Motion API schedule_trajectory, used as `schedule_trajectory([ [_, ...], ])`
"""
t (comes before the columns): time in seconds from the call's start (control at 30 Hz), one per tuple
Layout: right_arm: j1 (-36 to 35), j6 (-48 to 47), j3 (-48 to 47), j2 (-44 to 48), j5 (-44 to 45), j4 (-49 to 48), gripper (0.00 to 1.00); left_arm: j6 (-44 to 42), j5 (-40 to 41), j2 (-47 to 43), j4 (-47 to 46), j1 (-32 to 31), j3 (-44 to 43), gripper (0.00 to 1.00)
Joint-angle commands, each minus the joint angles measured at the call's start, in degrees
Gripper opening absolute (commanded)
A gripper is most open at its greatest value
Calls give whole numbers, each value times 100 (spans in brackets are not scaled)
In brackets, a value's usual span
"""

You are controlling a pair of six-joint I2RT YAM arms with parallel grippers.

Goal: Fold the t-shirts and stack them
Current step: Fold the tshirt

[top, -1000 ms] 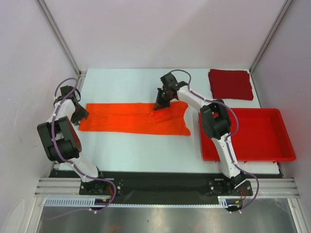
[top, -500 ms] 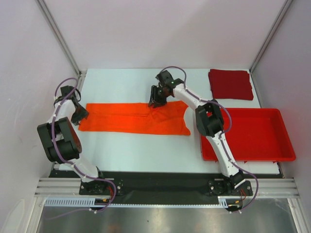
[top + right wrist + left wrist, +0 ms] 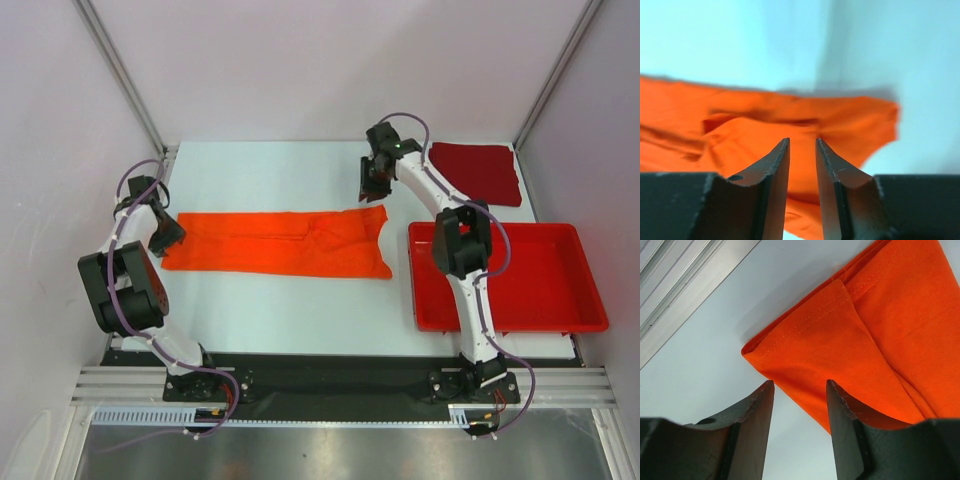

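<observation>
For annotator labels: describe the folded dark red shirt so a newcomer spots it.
See the far right corner of the white table, beyond the bright red plastic tray. The dark red cloth t-shirt lies there, a folded square, darker and softer than the rimmed tray.

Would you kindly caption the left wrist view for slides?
Open left gripper near a corner of the bright orange cloth t-shirt on the white table.

One orange t-shirt [image 3: 280,245], one crimson t-shirt [image 3: 476,172], one red tray [image 3: 545,275], two arms [image 3: 122,290] [image 3: 462,250].
</observation>
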State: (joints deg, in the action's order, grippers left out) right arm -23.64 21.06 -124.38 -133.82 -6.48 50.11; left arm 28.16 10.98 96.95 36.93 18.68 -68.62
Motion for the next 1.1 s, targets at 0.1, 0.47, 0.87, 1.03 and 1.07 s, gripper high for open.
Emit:
schedule_trajectory([
  [0.1, 114, -489, 19, 23, 77, 219, 33, -74, -79, -159, -89, -57, -64, 52],
  [0.47, 88, -462, -69, -425, -494, 131, 38, -65, -149, -53, -107, -66, -116, 52],
  [0.87, -27, -489, -157, -610, -486, -45, 28, -92, -149, 0, -107, -66, -134, 52],
  [1.03, -44, -436, -315, -558, -407, -71, 12, -83, -167, 17, -133, -75, -108, 52],
  [1.07, -44, -427, -350, -549, -398, -63, 8, -83, -167, 17, -124, -83, -116, 52],
])
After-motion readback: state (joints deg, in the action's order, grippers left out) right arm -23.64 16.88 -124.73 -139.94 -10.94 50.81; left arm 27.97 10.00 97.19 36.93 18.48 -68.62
